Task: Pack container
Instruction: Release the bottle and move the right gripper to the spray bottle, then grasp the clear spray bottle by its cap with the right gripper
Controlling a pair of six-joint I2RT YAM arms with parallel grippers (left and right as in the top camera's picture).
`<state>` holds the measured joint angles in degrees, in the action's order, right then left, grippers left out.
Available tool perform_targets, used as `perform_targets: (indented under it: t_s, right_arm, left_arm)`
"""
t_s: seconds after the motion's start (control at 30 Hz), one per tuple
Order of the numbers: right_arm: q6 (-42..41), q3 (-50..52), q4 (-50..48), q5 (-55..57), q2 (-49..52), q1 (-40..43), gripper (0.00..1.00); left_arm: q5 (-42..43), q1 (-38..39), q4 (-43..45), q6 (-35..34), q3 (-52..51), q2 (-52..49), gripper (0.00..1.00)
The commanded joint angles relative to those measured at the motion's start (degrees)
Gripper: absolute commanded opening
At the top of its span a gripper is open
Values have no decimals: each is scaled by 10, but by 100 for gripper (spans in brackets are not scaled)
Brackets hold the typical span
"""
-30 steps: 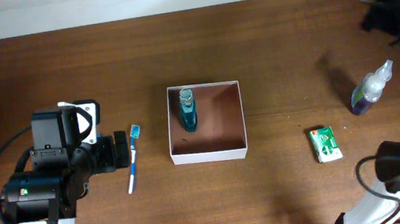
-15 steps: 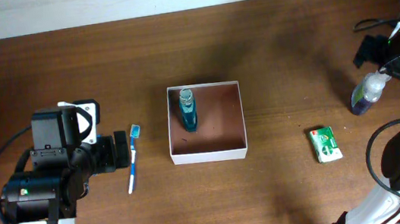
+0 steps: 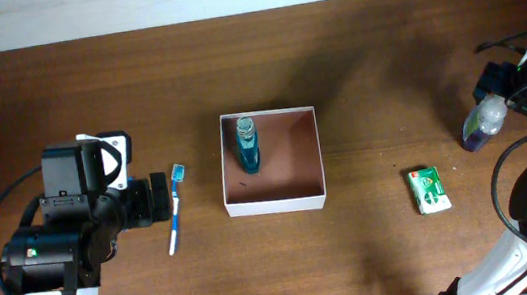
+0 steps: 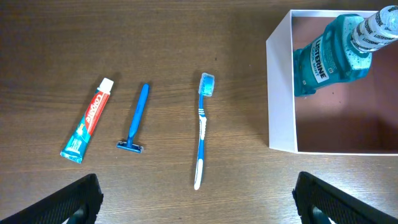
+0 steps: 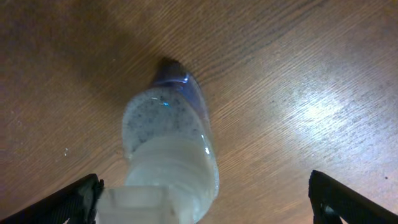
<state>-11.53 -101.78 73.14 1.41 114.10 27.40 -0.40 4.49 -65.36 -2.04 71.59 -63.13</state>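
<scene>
Container (image 3: 277, 204) has free room rightward; left end effector (image 4: 199, 204) and right end effector (image 5: 206, 203) gape empty.

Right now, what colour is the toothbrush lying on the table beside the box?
The toothbrush is blue with a white lower handle; the left wrist view shows it best.
</scene>
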Motion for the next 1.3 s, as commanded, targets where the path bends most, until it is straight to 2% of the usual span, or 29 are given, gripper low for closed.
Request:
perform_targets:
  t_s: [0.0,0.83,0.97,1.13,1.27]
  right_arm:
    - [6,4,-3,-11,5,-2,99]
    - [21,11,-24,-23,37,-23,100]
    - [21,11,-23,-23,37,-23,88]
    - [21,11,-23,-24,37,-23,65]
    - [21,11,-23,-24,37,-23,57]
  left_arm:
    - [4,0,-1,-5,8,1,99]
    - [5,0,-1,-5,8,1,99]
    - [4,0,-1,-5,8,1,99]
    - [4,0,-1,-5,8,1,99]
    - [4,0,-1,-5,8,1,99]
